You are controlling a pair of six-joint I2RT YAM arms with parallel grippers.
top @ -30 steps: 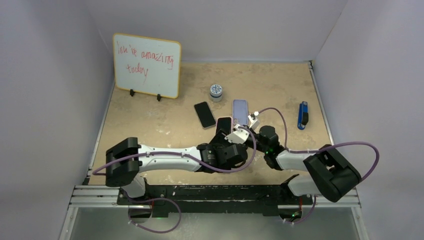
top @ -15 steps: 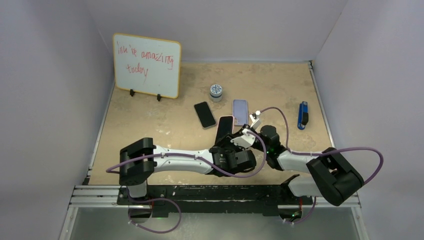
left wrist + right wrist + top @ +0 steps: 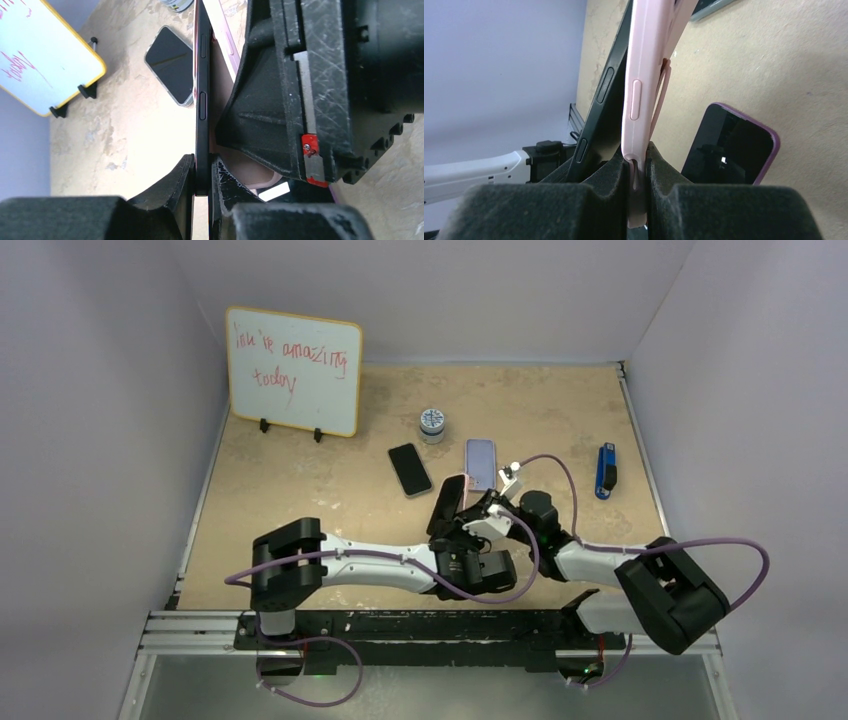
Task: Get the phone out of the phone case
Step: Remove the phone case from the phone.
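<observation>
Over mid-table, pinching with the left gripper [image 3: 202, 182] the bare lower edge of the dark phone [image 3: 202, 75], fingers shut tight on it. Just right of that, clamping the rim of the pink phone case [image 3: 644, 75] in the right gripper [image 3: 636, 172], likewise closed. Looks mid-separation: gaping apart at the gripped end, converging further up. Next, probably calls for drawing the two hands apart without loosening either grip. Cannot see the far ends, cut off at the frame edge; cannot tell how much remains lodged.
</observation>
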